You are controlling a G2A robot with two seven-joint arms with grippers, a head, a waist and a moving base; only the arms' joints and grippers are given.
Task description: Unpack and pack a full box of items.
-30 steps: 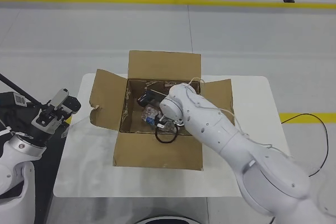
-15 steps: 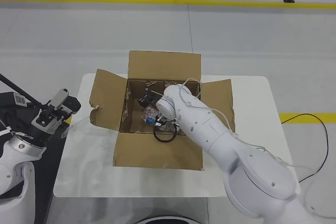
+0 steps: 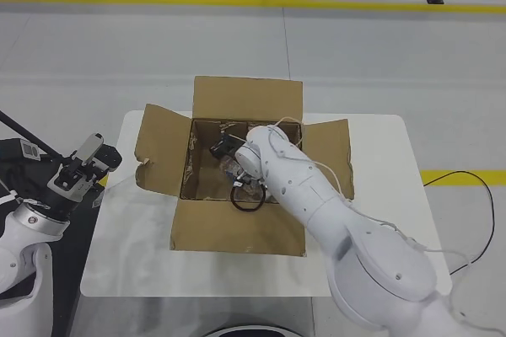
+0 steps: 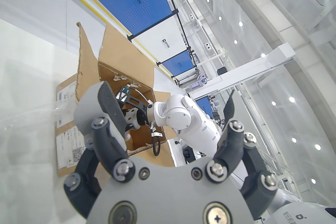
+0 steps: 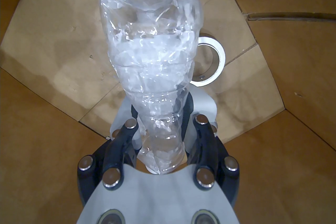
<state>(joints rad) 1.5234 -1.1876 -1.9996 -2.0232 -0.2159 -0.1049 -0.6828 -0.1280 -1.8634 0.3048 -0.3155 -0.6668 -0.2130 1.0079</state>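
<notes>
Inside the box [image 3: 236, 227], my right end effector [image 5: 161, 114] is clamped on a clear plastic bag [image 5: 152, 51] — a metal ring [image 5: 218, 58] lies on the box floor just beside it. Off the tabletop's [image 3: 152, 253] left edge, my left end effector [image 4: 168, 101] hangs wide open, empty.

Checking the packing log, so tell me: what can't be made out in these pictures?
Bag in the right gripper, right wrist view: the crinkled clear wrap blurs its contents.
Ring, right wrist view: the bag covers one side.
Box floor, top view: the right arm covers much of it.
Box inside, left wrist view: its near wall and flap hide most of it.
</notes>
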